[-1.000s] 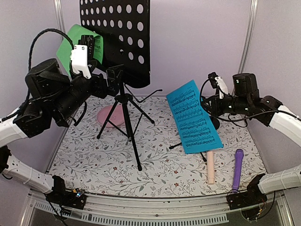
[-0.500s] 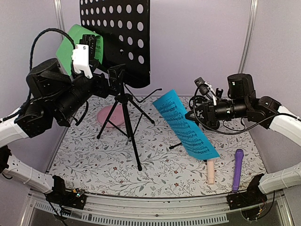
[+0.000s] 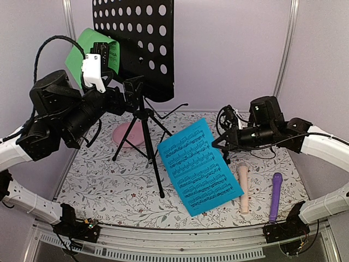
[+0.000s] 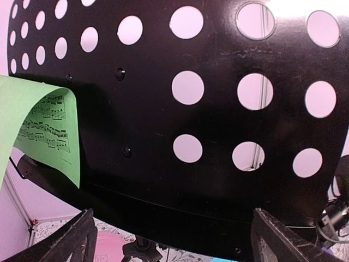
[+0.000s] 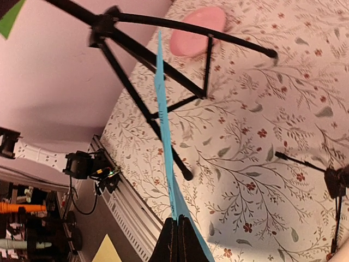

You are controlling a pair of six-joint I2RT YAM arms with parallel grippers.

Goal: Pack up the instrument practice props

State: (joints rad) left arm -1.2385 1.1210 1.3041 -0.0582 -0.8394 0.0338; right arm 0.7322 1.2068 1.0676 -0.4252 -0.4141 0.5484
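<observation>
The black perforated music rack (image 3: pixel 133 43) stands on its tripod (image 3: pixel 148 143) at the back left. A green sheet-music paper (image 3: pixel 80 48) rests on the rack's left side. My left gripper (image 4: pixel 172 243) is open and empty just below the rack's lower edge (image 4: pixel 218 125), with the green sheet (image 4: pixel 32 125) to its left. My right gripper (image 3: pixel 219 146) is shut on the right edge of the blue sheet-music paper (image 3: pixel 199 166), held tilted low over the table's middle. It shows edge-on in the right wrist view (image 5: pixel 165 142). A beige microphone (image 3: pixel 244 188) and a purple microphone (image 3: pixel 276 196) lie front right.
A pink plate (image 3: pixel 128 134) lies behind the tripod, also in the right wrist view (image 5: pixel 196 24). Tripod legs (image 5: pixel 142 60) spread across the floral mat. A small black mic support (image 5: pixel 332 180) stands at the right. Walls enclose the back and both sides.
My right gripper has swung the blue sheet left and down, from standing upright at the right to tilted low over the middle. The beige microphone is uncovered. The left arm has barely moved.
</observation>
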